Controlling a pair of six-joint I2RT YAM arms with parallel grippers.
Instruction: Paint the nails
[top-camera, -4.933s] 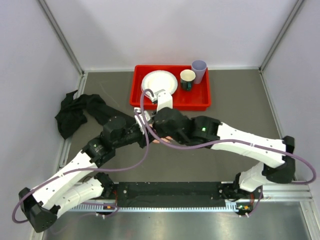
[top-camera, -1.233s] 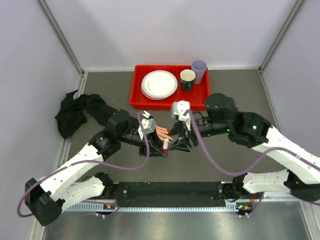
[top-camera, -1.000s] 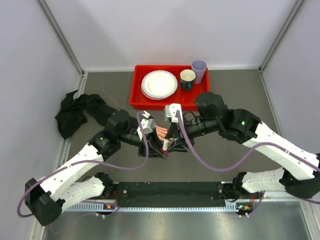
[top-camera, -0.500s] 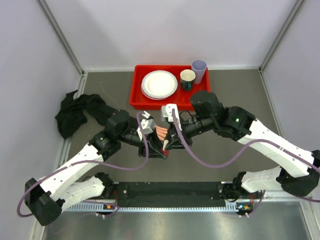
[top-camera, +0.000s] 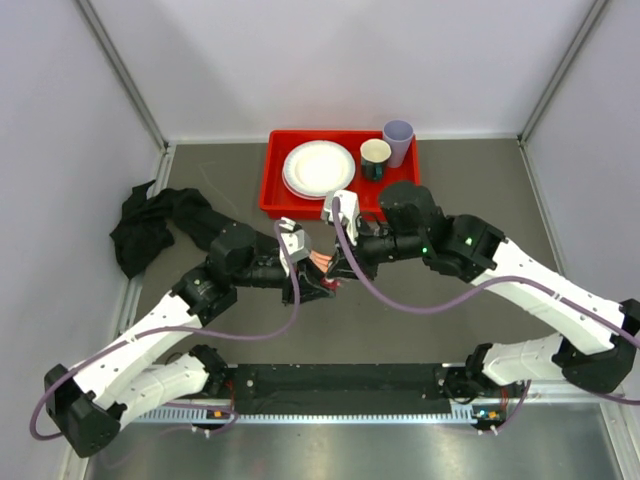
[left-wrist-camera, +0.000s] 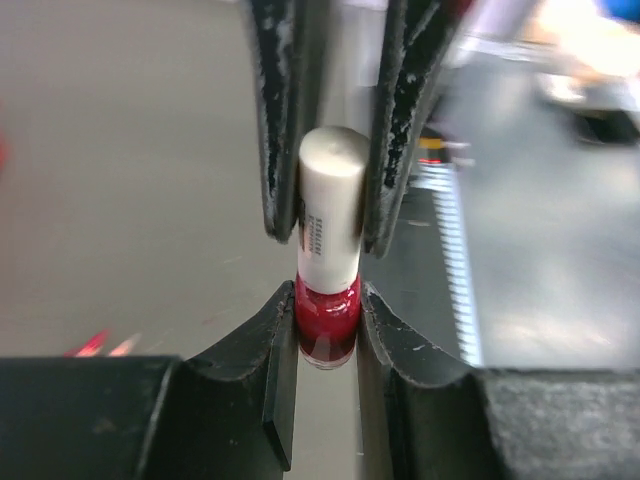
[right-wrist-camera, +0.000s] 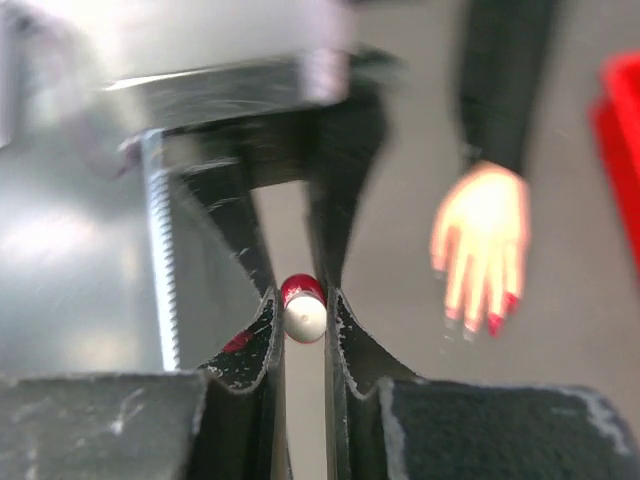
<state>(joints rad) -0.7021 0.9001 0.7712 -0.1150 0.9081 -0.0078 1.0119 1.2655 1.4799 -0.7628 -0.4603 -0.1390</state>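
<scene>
A nail polish bottle with red glass (left-wrist-camera: 327, 322) and a white cap (left-wrist-camera: 332, 195) is held between both grippers. My left gripper (left-wrist-camera: 327, 300) is shut on the red glass body. My right gripper (right-wrist-camera: 304, 305) is shut on the white cap (right-wrist-camera: 305, 317), facing the left gripper end to end. In the top view the two grippers (top-camera: 312, 285) (top-camera: 337, 272) meet just above the pale mannequin hand (top-camera: 321, 262), which they partly hide. In the right wrist view the hand (right-wrist-camera: 482, 240) lies flat with its black sleeve (right-wrist-camera: 500, 80); blurred dark red nails (right-wrist-camera: 495, 322) show on its fingertips.
A red tray (top-camera: 400, 200) at the back holds white plates (top-camera: 318, 167), a dark mug (top-camera: 375, 157) and a lilac cup (top-camera: 398, 140). A heap of black cloth (top-camera: 145, 228) lies at the left. The black rail (top-camera: 340, 385) runs along the near edge.
My right arm has swung left to the bottle and its gripper has shut on the white cap. My left gripper has kept hold of the bottle and shifted it slightly back.
</scene>
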